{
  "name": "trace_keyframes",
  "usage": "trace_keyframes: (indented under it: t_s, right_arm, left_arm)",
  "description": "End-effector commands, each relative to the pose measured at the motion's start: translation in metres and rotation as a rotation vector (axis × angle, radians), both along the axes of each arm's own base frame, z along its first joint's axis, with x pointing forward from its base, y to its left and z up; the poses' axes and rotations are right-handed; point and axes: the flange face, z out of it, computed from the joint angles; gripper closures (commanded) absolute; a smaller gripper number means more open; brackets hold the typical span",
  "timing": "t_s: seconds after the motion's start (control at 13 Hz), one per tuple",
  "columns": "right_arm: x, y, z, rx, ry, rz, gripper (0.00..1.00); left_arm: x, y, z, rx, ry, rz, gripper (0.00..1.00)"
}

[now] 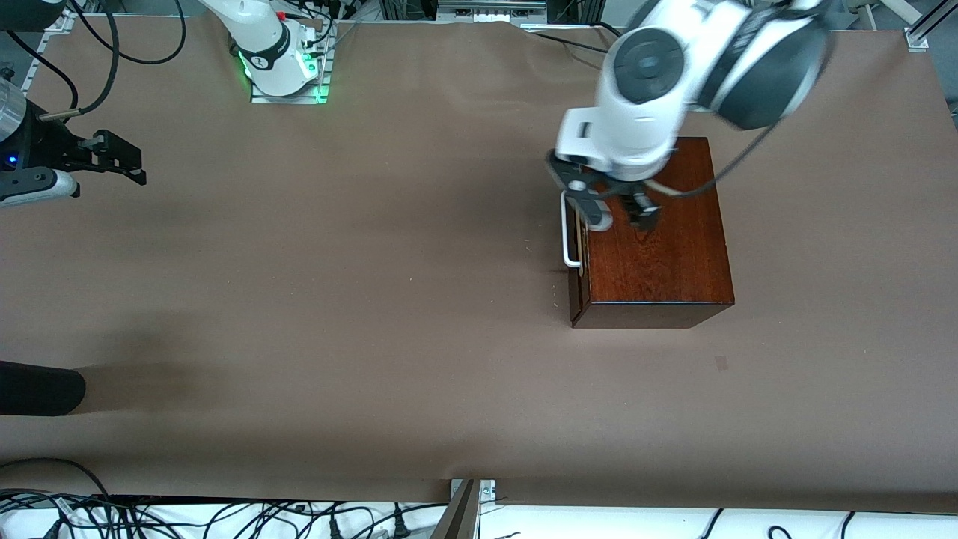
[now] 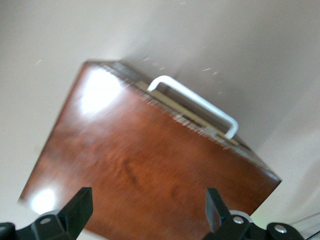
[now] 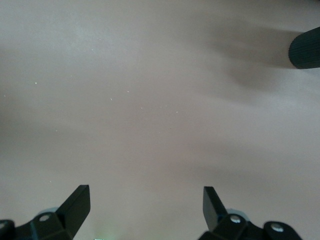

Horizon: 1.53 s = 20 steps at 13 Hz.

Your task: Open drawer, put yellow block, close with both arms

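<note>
The dark mahogany box (image 1: 658, 247) stands toward the left arm's end of the table. Its drawer (image 1: 577, 258) is pushed in, with a thin pale strip showing at the front, and its white bar handle (image 1: 566, 232) faces the right arm's end. My left gripper (image 1: 621, 217) hovers open and empty over the box top close to the handle. The left wrist view shows the box top (image 2: 145, 160), the handle (image 2: 200, 102) and the left gripper (image 2: 148, 205). My right gripper (image 1: 138, 166) waits open over bare table (image 3: 146, 205). The yellow block is out of view.
A black rounded object (image 1: 37, 388) lies at the table's edge at the right arm's end, nearer to the front camera; it also shows in the right wrist view (image 3: 306, 47). The brown table cover (image 1: 359, 284) stretches between the box and the right gripper. Cables hang along the front edge.
</note>
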Motion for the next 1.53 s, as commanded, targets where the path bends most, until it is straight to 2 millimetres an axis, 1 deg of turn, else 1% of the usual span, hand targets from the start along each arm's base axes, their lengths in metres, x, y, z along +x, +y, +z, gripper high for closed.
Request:
trace_keyframes:
  t_s: [0.0, 0.08, 0.15, 0.23, 0.31, 0.38, 0.46, 0.54, 0.69, 0.77, 0.84, 0.92, 1.0, 1.15, 1.3, 1.46]
  right_arm:
    - [-0.001, 0.0, 0.008, -0.005, 0.001, -0.01, 0.0]
    - [-0.001, 0.001, 0.009, -0.003, -0.005, -0.008, 0.0]
    - [0.0, 0.001, 0.009, 0.0, -0.007, -0.008, 0.0]
    - [0.0, 0.001, 0.01, 0.002, -0.007, -0.008, 0.0]
    - [-0.001, 0.001, 0.009, 0.003, -0.002, -0.008, 0.0]
    - [-0.001, 0.002, 0.009, 0.003, -0.002, -0.008, 0.0]
    - [-0.001, 0.002, 0.009, 0.003, -0.002, -0.008, 0.0]
    - [-0.001, 0.002, 0.009, 0.005, 0.0, -0.008, 0.0]
    - [-0.001, 0.002, 0.01, 0.005, -0.002, -0.008, 0.0]
    - [-0.001, 0.002, 0.009, 0.005, 0.0, -0.008, 0.0]
    - [-0.001, 0.002, 0.009, 0.005, 0.0, -0.007, 0.0]
    - [-0.001, 0.003, 0.009, 0.005, 0.0, -0.008, 0.0]
    - [-0.001, 0.002, 0.009, 0.005, 0.0, -0.008, 0.0]
    - [-0.001, 0.003, 0.009, 0.005, 0.0, -0.007, 0.0]
    - [-0.001, 0.003, 0.009, 0.005, 0.0, -0.007, 0.0]
    - [-0.001, 0.002, 0.009, 0.005, 0.0, -0.01, 0.0]
  left_arm:
    - [0.034, 0.075, 0.042, -0.036, -0.041, 0.163, 0.0]
    - [0.036, 0.103, 0.059, -0.044, -0.081, 0.226, 0.0]
    - [0.044, 0.135, 0.073, -0.074, -0.134, 0.303, 0.0]
    - [0.05, 0.157, 0.076, -0.133, -0.143, 0.386, 0.0]
    - [0.049, 0.178, 0.079, -0.171, -0.144, 0.489, 0.0]
    - [0.047, 0.203, 0.085, -0.175, -0.182, 0.616, 0.0]
    - [0.04, 0.216, 0.084, -0.171, -0.203, 0.714, 0.0]
    - [0.03, 0.222, 0.084, -0.172, -0.219, 0.79, 0.0]
    - [0.019, 0.227, 0.083, -0.162, -0.231, 0.964, 0.0]
    - [0.013, 0.229, 0.081, -0.155, -0.226, 0.977, 0.0]
    - [0.008, 0.231, 0.074, -0.144, -0.212, 0.958, 0.0]
    - [0.003, 0.231, 0.062, -0.135, -0.186, 0.903, 0.0]
    - [0.003, 0.234, 0.058, -0.136, -0.175, 0.858, 0.0]
    - [0.004, 0.239, 0.056, -0.131, -0.185, 0.843, 0.0]
    - [0.003, 0.24, 0.056, -0.128, -0.185, 0.847, 0.0]
    - [-0.002, 0.241, 0.056, -0.126, -0.183, 0.853, 0.0]
